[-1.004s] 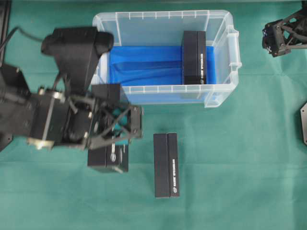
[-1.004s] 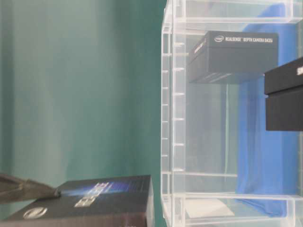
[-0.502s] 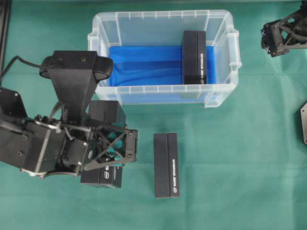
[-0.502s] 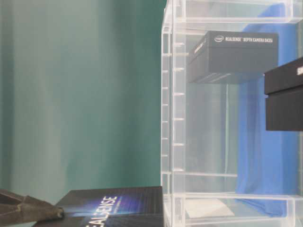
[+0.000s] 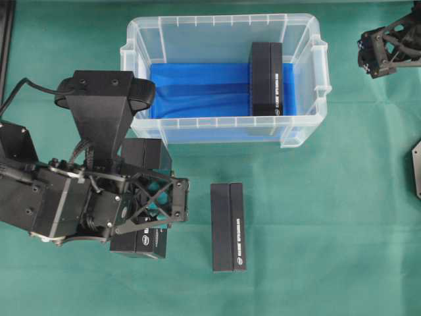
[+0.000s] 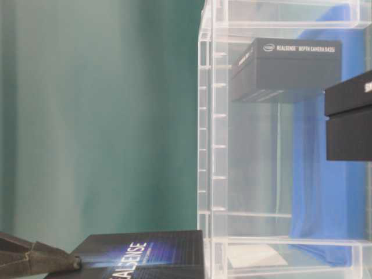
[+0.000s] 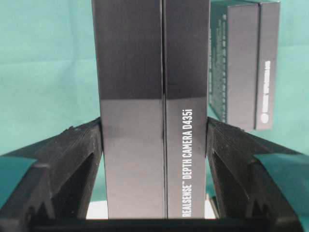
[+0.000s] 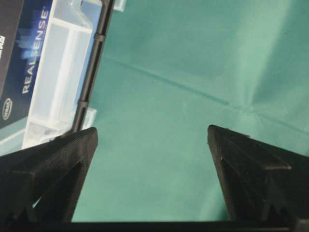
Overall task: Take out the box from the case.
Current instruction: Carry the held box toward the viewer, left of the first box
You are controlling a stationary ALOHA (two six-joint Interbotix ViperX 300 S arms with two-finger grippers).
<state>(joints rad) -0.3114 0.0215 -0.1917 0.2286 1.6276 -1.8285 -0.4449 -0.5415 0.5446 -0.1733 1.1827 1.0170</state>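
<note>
- While the left gripper (image 5: 148,210) is clamping its jaws on a black box (image 5: 140,238) outside the case (image 5: 223,23), lowering it flat is looking wise; another box (image 5: 266,79) is sitting inside.
- Table-level: the held box is hanging beside the case wall.
- Left wrist: a third box (image 7: 244,63) is lying beyond the jaws on the green table (image 7: 43,67).
- Right wrist: the right gripper (image 8: 152,137) is gaping, holding nothing.

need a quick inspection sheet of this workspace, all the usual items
surface: green cloth, lightly creased
job's things: clear case with blue lining; one black box inside on edge; second box on the cloth in front of it
clutter: nothing seen
grippers: left gripper shut on a third box outside the case; right gripper open, holding nothing, parked at the right edge
cables: black cable by the left arm
surroundings: dark plate at right edge
</note>
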